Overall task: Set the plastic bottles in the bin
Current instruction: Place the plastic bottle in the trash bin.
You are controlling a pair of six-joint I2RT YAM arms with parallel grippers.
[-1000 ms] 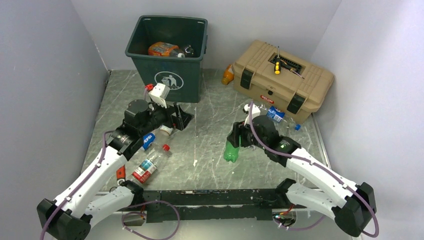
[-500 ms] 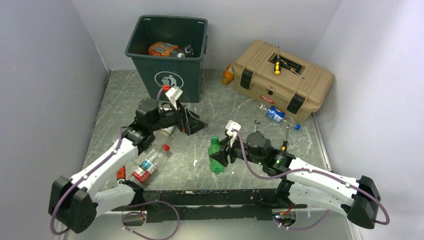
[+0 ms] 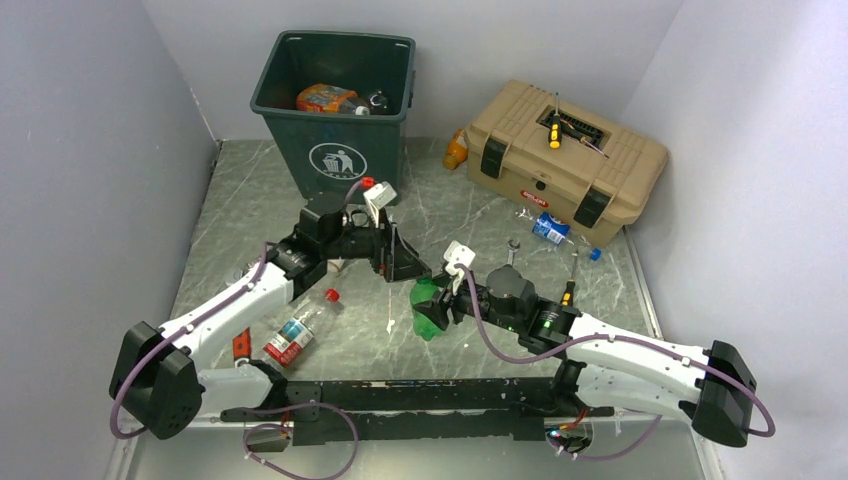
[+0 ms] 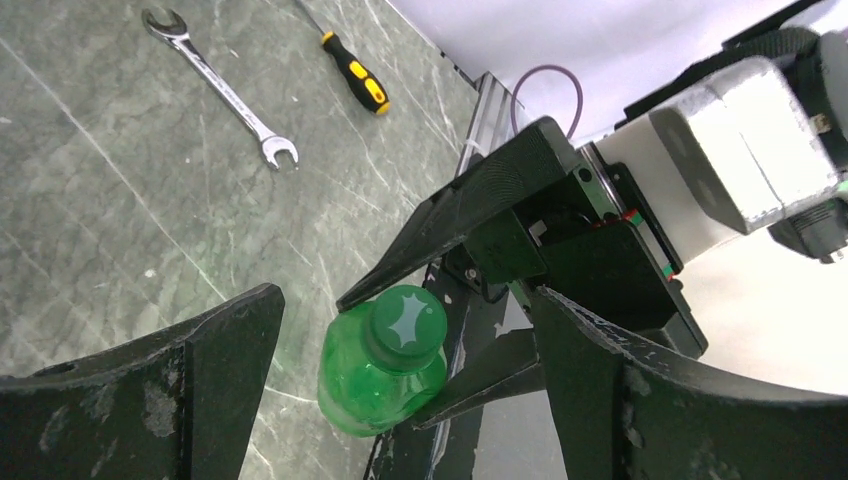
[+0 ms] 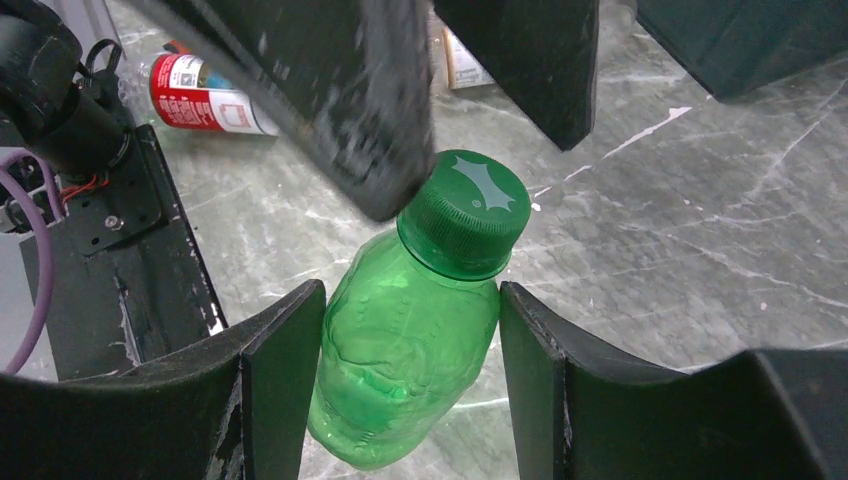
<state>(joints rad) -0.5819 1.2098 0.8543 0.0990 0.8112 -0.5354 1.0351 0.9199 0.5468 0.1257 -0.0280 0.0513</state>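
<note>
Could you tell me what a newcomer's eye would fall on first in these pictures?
The bright green bottle at the middle of the table, clamped in the right gripper, with the open left gripper aimed at its cap. At the back left stands the dark green bin with an orange-labelled bottle inside; the tan toolbox sits back right.

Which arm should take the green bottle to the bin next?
Left, probably. The left gripper is open and lined up on the cap of the green bottle that the right gripper holds, and it stands nearer the bin.
</note>
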